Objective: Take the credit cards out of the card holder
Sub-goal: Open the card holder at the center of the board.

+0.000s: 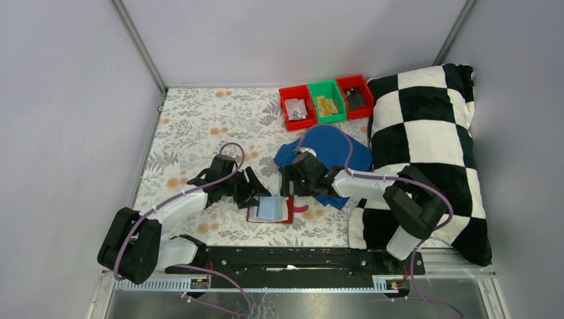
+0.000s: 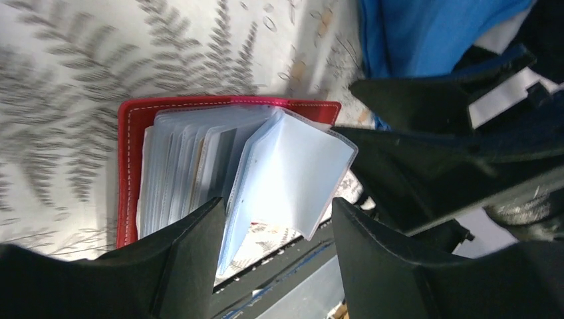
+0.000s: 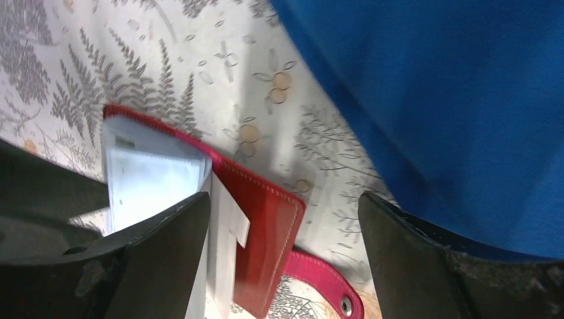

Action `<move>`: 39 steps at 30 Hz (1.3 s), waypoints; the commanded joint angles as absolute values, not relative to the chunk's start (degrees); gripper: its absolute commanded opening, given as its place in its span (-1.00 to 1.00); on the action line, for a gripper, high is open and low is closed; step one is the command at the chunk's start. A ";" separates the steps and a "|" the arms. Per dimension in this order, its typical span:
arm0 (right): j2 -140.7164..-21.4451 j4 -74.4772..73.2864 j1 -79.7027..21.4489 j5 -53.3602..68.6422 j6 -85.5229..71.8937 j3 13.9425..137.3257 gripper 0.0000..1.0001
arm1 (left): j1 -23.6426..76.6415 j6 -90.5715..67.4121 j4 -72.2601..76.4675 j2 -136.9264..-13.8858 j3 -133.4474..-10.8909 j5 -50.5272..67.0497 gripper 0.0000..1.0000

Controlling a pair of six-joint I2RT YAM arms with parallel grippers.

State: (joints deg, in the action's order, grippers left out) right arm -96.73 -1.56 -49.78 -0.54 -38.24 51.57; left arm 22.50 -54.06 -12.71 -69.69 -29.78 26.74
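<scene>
The red card holder (image 1: 253,215) lies open on the floral cloth near the front edge, its grey-blue plastic sleeves (image 1: 270,207) fanned upward. In the left wrist view the red cover (image 2: 130,166) shows under the sleeves (image 2: 292,166), with a grey card (image 2: 223,149) inside one of them. My left gripper (image 1: 256,194) (image 2: 278,203) is open, and one loose sleeve stands between its fingers. My right gripper (image 1: 287,186) (image 3: 282,199) is open over the holder's right cover (image 3: 266,219) and its strap tab (image 3: 319,276).
A blue cloth (image 1: 326,149) lies just behind the right gripper. A black-and-white checked pillow (image 1: 425,133) fills the right side. Three bins stand at the back: red (image 1: 296,106), green (image 1: 327,101) and red (image 1: 354,96), each holding small items.
</scene>
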 commanded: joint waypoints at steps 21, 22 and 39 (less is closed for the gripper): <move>-80.30 2.70 -35.76 7.29 -44.47 38.39 0.80 | 37.07 -64.16 4.28 -79.63 -36.72 31.04 0.31; -79.15 2.38 -35.69 7.23 -44.07 38.25 0.80 | 36.90 -62.08 1.34 -79.37 -38.51 29.85 0.32; -88.66 4.57 -42.24 27.27 -34.65 40.41 0.34 | 29.80 -52.29 -19.49 -69.87 -35.75 20.01 0.26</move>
